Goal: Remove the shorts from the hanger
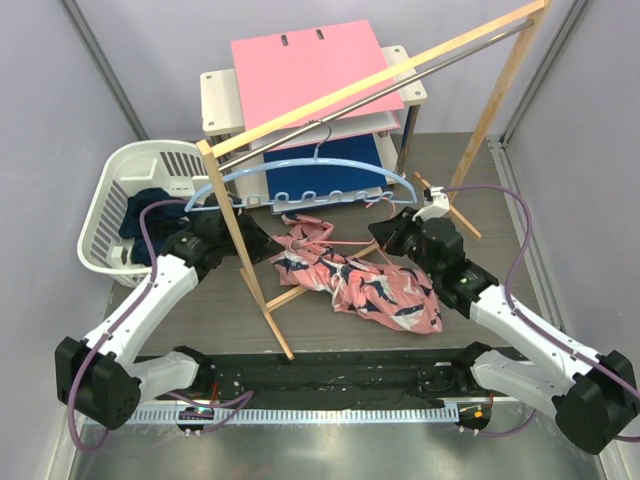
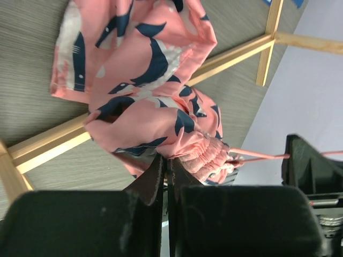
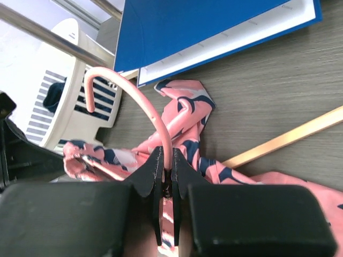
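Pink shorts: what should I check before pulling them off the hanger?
1. Right gripper shut on the pink hanger hook: ok.
2. Left gripper shut at the pink shorts waistband, cloth actually pinched: cannot tell.
3. Shorts off the hanger's body: cannot tell, cloth hides it.
4. Pull path clear: not ok, shorts lie across the wooden rack foot.
5. Navy shorts in the basket: ok.
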You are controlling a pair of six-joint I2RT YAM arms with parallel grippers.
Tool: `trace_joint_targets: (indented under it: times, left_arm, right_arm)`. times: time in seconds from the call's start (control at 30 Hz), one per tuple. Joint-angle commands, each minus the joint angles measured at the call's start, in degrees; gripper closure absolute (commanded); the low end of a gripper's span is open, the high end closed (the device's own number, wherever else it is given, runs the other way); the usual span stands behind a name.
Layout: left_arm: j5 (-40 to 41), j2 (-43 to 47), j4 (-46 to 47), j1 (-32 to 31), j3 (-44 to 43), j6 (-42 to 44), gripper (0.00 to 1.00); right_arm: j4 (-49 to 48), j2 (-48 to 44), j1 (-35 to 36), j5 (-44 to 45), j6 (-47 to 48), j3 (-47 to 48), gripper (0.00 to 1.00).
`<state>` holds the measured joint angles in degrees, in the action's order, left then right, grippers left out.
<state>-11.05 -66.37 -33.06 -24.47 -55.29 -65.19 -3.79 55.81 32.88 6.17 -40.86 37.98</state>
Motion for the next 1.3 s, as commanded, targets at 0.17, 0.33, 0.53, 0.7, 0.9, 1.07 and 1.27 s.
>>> trace_joint_targets:
  times: [0.17,0.33,0.53,0.7,0.9,1.07,1.27]
  left_arm:
    - [3.23,5.28,-5.00,6.88,-2.02,3.22,1.00]
    - [1.73,6.08,-5.61,9.61,-1.40,4.28,1.00]
    - [-2.56,5.81,-2.81,9.70,2.19,2.79,1.00]
    - [-9.95,5.46,4.30,8.91,8.87,-2.48,1.00]
    - [-10.84,3.53,5.63,5.14,10.55,-3.80,1.00]
    - [-11.36,2.65,8.62,3.90,10.64,-5.56,1.00]
    - [-12.42,1.24,10.38,3.73,11.34,-6.35,1.00]
  right_arm:
    - [1.85,-9.31,-0.63,1.12,0.17,-4.40,0.99]
    - [3.44,-13.97,-1.07,3.66,-0.71,-6.24,0.99]
    - [5.64,-14.34,-2.73,3.85,-4.92,-5.46,0.99]
    - [-3.92,-12.31,-2.74,-2.03,-7.21,-6.77,0.99]
    - [-17.90,-11.43,-2.83,-10.47,-9.67,-10.20,0.99]
    - [-28.44,-9.58,-2.74,-17.94,-12.30,-13.45,0.99]
    - [-39.79,-7.91,-2.83,-21.21,-18.10,-15.56,0.99]
